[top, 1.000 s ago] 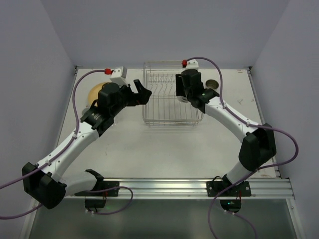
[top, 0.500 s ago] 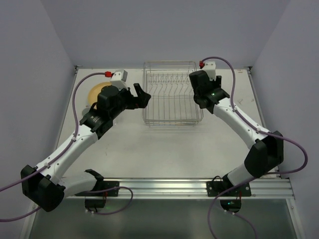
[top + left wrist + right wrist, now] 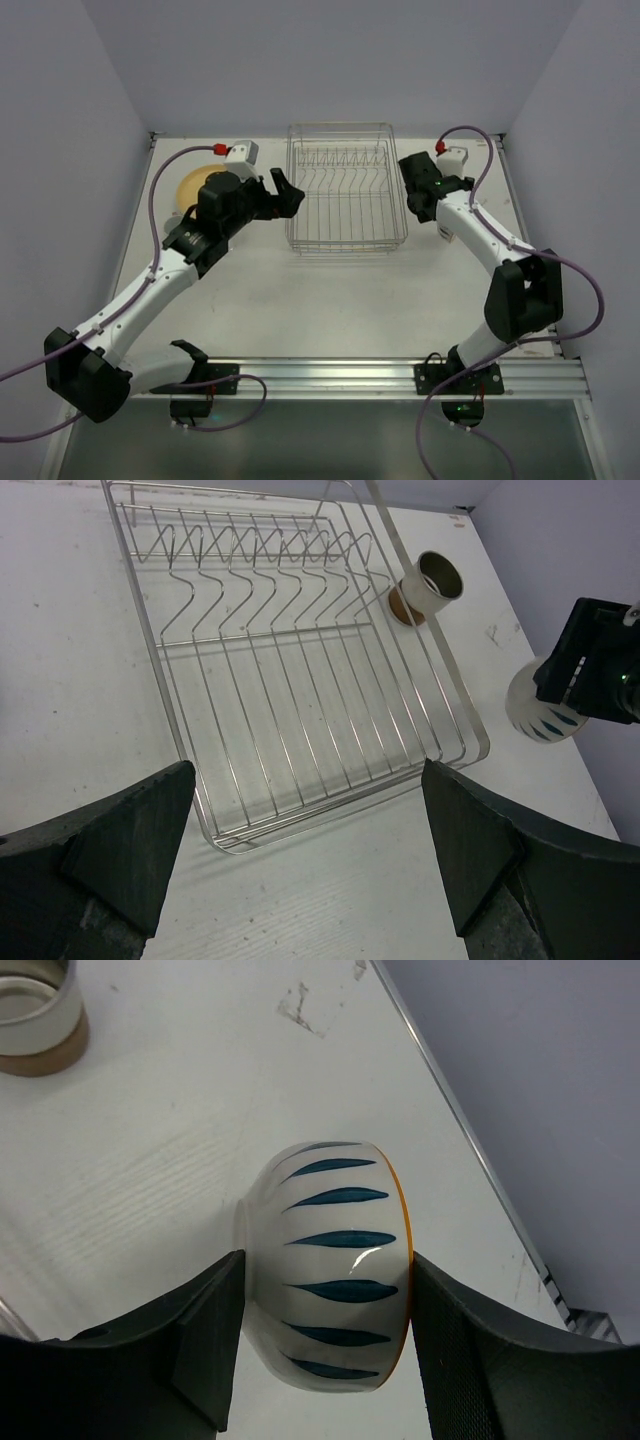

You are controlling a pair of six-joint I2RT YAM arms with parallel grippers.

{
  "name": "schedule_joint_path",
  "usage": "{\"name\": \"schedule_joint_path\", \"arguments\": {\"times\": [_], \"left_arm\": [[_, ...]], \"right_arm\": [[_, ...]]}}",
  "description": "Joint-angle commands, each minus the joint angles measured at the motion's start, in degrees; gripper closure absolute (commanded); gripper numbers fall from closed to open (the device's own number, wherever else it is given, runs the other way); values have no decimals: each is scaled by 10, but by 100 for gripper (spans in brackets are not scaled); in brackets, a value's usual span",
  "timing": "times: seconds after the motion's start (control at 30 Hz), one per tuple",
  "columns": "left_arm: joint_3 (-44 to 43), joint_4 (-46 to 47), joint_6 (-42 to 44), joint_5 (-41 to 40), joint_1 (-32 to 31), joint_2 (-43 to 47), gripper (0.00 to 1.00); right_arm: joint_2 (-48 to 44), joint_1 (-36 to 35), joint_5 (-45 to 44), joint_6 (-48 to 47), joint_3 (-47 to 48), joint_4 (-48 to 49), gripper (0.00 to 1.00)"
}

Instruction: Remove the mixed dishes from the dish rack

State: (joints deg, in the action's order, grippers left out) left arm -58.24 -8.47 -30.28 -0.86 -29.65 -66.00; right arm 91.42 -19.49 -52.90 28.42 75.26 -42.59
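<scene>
The silver wire dish rack (image 3: 345, 190) stands at the back centre with no dishes in it; it also fills the left wrist view (image 3: 290, 680). My right gripper (image 3: 325, 1290) is shut on a white cup (image 3: 330, 1280) with blue strokes and an orange rim, held on its side over the table right of the rack. From the left wrist the white cup (image 3: 540, 705) shows under the right gripper (image 3: 600, 670). My left gripper (image 3: 285, 190) is open and empty just left of the rack. A cream cup with a brown base (image 3: 428, 585) stands on the table by the rack's right side.
A yellow-orange plate (image 3: 190, 185) lies on the table at the far left, partly under my left arm. The grey walls close in on both sides. The table's right edge (image 3: 450, 1120) runs close to the held cup.
My right arm has swung from over the rack's right part out past its right side, with the white cup in its jaws. The left arm has barely moved.
</scene>
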Motion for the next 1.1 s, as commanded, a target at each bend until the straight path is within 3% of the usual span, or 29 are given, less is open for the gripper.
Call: {"name": "schedule_joint_path", "arguments": {"times": [0.0,0.27,0.57,0.67,0.9,1.07], "left_arm": [[4,21,20,8,1,-4,0],[11,36,18,36,1,-18,0],[11,37,20,40,2,-23,0],[12,38,21,40,2,-24,0],[10,34,22,39,2,-21,0],[10,32,23,39,2,-21,0]], "right_arm": [[25,7,-62,77,-1,-54,100],[139,9,-91,181,51,-198,100],[148,18,-39,124,40,-144,96],[142,19,-19,111,28,-119,76],[137,20,5,90,19,-96,73],[138,20,14,84,18,-93,64]]}}
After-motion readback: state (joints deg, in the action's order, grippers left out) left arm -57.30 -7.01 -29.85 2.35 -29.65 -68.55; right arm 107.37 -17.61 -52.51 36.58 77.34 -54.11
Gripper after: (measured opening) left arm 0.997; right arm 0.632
